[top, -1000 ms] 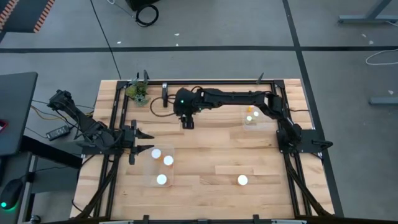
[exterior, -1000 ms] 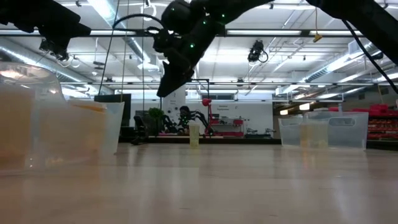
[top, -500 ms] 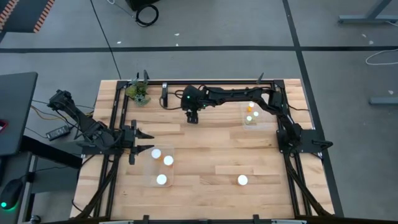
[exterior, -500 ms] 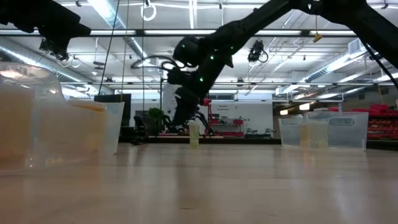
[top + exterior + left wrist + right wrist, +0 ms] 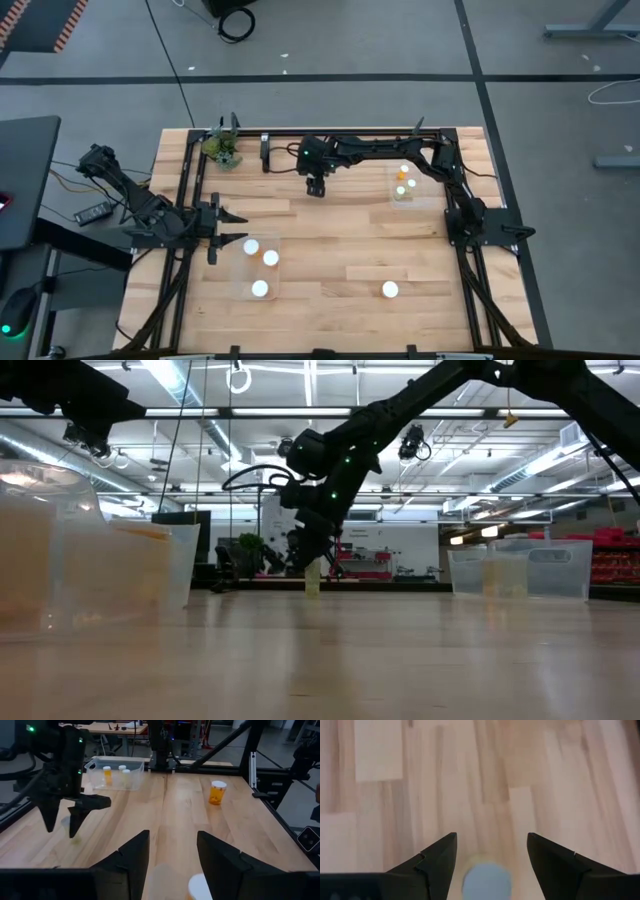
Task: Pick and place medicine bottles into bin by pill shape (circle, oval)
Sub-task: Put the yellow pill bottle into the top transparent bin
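Three bottles binned left, three right; my right gripper, spread, straddles another; one loose.

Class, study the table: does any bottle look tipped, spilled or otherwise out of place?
Nothing stands out. The loose bottle stands upright on the table, as does the one under the open right gripper. The rest sit in two clear bins. No pills are spilled. The left gripper waits beside its bin.
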